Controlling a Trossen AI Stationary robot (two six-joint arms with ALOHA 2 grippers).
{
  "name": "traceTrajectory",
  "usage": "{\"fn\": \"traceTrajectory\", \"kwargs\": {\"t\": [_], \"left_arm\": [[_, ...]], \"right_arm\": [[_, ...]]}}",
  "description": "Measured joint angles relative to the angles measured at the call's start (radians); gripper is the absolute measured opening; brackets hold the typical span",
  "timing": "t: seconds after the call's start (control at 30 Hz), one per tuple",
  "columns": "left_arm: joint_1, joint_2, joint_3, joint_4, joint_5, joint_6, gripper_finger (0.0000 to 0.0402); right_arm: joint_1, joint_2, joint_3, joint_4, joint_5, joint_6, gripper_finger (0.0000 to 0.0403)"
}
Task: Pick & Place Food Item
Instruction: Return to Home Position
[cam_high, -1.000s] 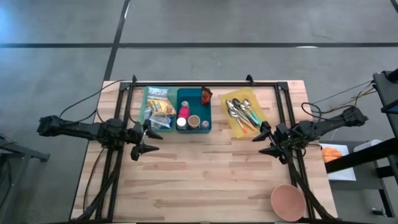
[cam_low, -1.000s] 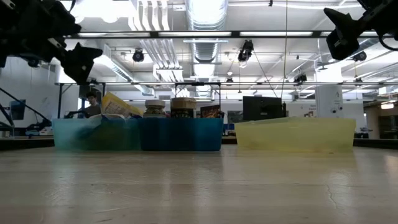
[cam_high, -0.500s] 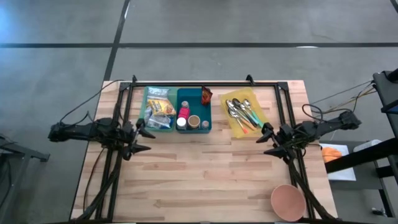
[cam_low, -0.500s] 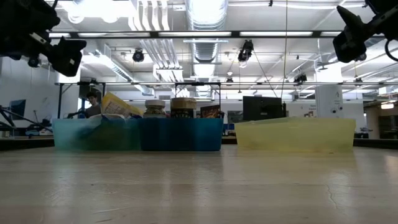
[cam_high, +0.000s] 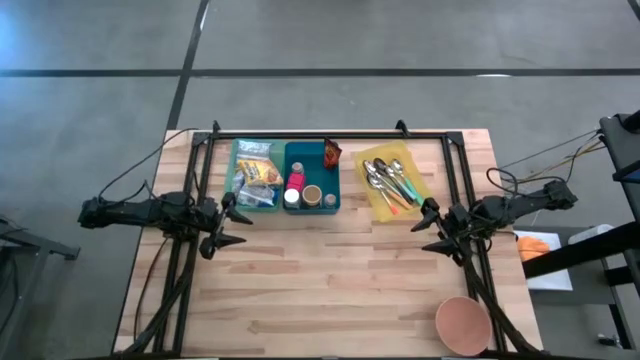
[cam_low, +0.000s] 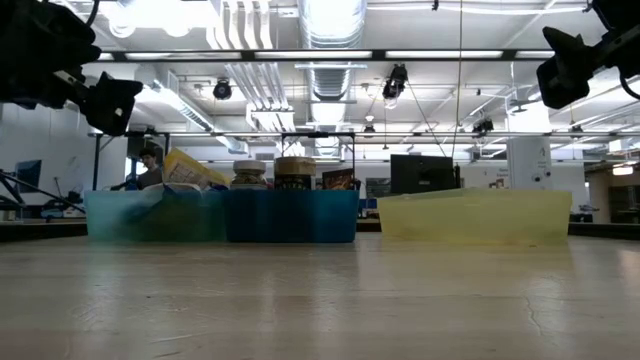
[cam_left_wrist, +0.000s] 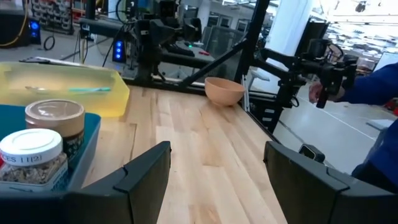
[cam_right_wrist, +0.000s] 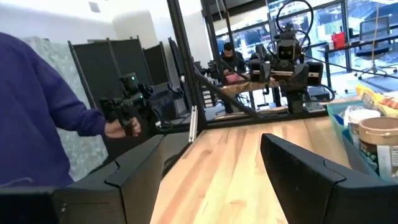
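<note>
Food sits in two bins at the table's far side. A teal bin (cam_high: 254, 176) holds snack packets, and a blue bin (cam_high: 312, 178) holds jars (cam_left_wrist: 55, 118), a pink bottle (cam_high: 295, 181) and a packet (cam_high: 331, 152). My left gripper (cam_high: 238, 226) hovers level and open near the teal bin's near left corner, with nothing between its fingers (cam_left_wrist: 146, 171). My right gripper (cam_high: 420, 232) hovers open and nearly level just near of the yellow cutlery tray (cam_high: 393, 180), also with nothing in it. Both hang well above the table in the low view: the left gripper (cam_low: 105, 100) and the right gripper (cam_low: 562, 75).
A pink bowl (cam_high: 462, 322) stands at the near right corner. A black frame (cam_high: 330, 134) runs along the far edge and down both sides. Bare wood (cam_high: 330, 280) lies between the arms. A person in a blue sleeve (cam_right_wrist: 37, 112) stands at the table's near side, holding a device (cam_right_wrist: 127, 106).
My left gripper has drawn back toward the table's left edge, away from the teal bin. My right gripper has drawn back slightly toward the right edge and sunk a little. Both stay open with nothing in them. The bins, tray and bowl have not moved.
</note>
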Motion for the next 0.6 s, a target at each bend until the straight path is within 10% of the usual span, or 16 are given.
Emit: {"fn": "traceTrajectory", "kwargs": {"t": [0.6], "left_arm": [[0.0,0.001,0.0,-0.001,0.0,-0.011,0.0268]], "right_arm": [[0.0,0.012,0.0,-0.006,0.001,0.0,0.0263]]}}
